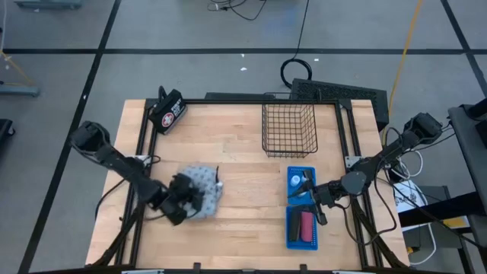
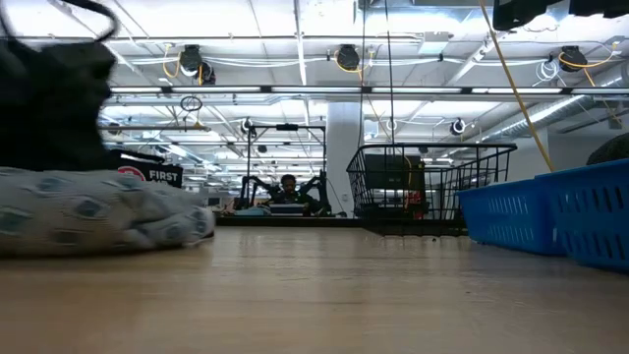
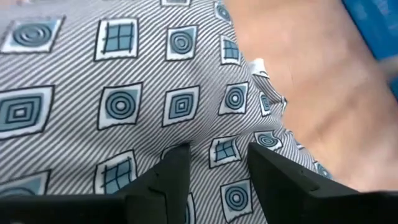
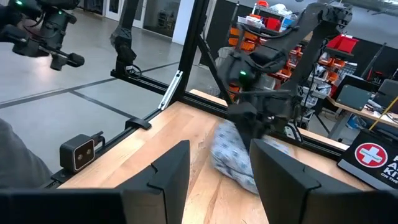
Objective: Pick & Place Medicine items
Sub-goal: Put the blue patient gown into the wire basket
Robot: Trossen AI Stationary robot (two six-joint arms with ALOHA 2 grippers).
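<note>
A wooden desk [image 1: 243,152] seen from above, with a dark robot arm at each side. The soft grey-white patterned pouch [image 1: 202,187] lies on the desk, well to the left of the blue trays and on the near side of the wire basket [image 1: 288,128]. The left pincer [image 1: 185,199] sits right at the pouch's left edge, partly over it. In the left wrist view its two dark fingers [image 3: 177,171] stand apart, tips pressed close against the striped fabric printed with squares and circles; the fabric fills the gap between them, but a firm grip cannot be confirmed.

The right pincer [image 1: 318,199] hovers over the blue trays [image 1: 301,217], which lie just right of the pouch's side of the desk. Its fingers [image 4: 171,174] are spread apart, holding nothing. A pink oblong piece [image 1: 307,225] rests in the nearer tray.

A black case with a red-and-white emblem [image 1: 169,111] stands at the far left corner, well beyond the pouch.
</note>
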